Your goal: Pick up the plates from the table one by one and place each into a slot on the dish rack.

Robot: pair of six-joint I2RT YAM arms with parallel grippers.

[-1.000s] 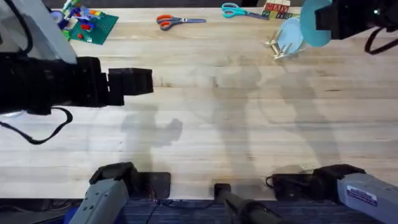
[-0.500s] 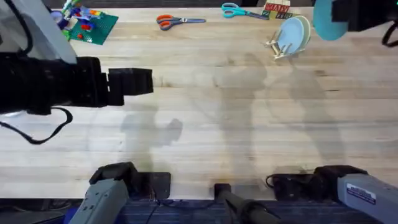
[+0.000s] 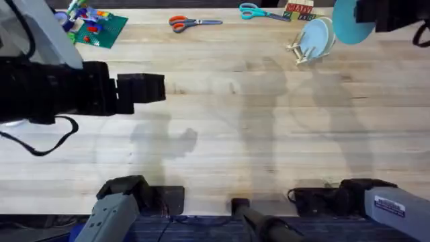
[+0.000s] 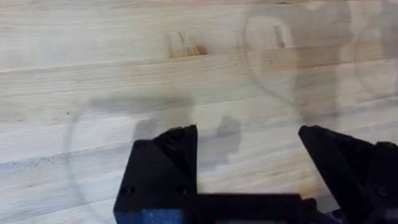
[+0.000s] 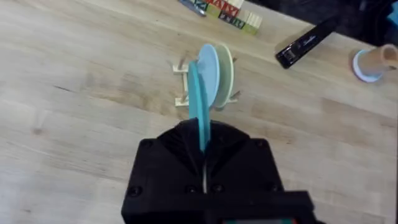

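Since a second ago, the teal plate (image 3: 349, 27) has been carried right of the rack (image 3: 302, 50), clamped edge-on in the right tool (image 5: 202, 149) above it. A pale blue plate (image 5: 210, 74) and a cream plate (image 5: 225, 78) are slotted upright in the rack. The left tool (image 4: 249, 162) is held open and empty over the counter (image 3: 235, 121).

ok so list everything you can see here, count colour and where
teal plate: 1, teal, held on edge in the right fingers, above the rack
rack: 1, light wood, far right of the table, holds a pale blue plate and a cream plate
scissors: 2, orange and teal, far edge
brick toy: 1, green base, far left
letter blocks: far edge
stapler: 1, black
table: light wood
left fingers: open, over bare table
right fingers: shut on teal plate
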